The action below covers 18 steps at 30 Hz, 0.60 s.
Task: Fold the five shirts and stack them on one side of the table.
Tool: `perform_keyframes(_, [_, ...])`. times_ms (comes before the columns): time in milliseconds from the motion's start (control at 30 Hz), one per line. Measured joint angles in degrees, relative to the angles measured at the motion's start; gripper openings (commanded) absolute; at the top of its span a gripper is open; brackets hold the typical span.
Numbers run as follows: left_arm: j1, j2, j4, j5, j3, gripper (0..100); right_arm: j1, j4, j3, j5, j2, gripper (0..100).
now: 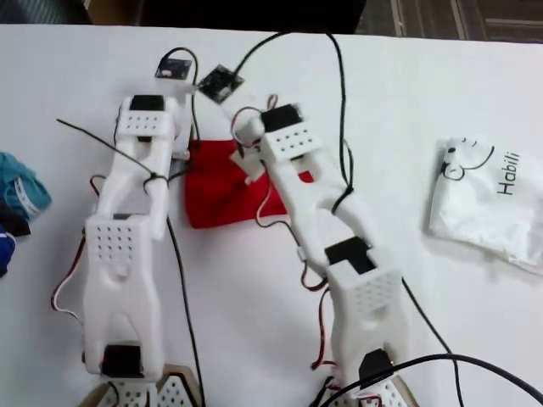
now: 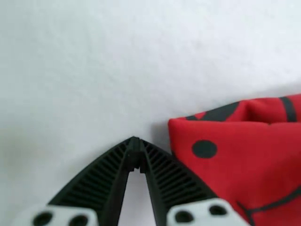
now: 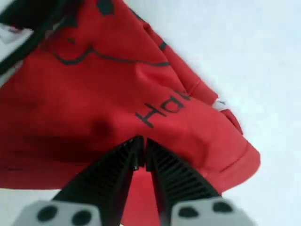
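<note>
Red shirt [image 1: 216,199] folded, mid-table; white shirt [image 1: 492,203] flat at right; teal shirt [image 1: 21,191] crumpled, left edge.

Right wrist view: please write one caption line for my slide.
Shut black ribbed tool over a red fabric shirt with black print, on a white table.

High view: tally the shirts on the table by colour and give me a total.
Red shirt: 1
White shirt: 1
Teal shirt: 1
Black shirt: 1
Blue shirt: 1, a sliver at the table's left edge
Total: 5 in view. The teal, black and blue ones lie bunched in a pile that the picture cuts off, so it may hold more.
</note>
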Motion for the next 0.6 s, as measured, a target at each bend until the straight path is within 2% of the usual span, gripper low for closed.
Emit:
perform_keyframes(200, [0.00, 0.00, 0.00, 0.00, 0.00, 3, -0.09, 1.76, -0.35, 0.18, 3.08, 2.1])
perform_keyframes(600, [0.00, 0.00, 0.00, 0.00, 0.00, 3, -0.09, 17.32, -0.70, 0.35, 2.37, 2.1])
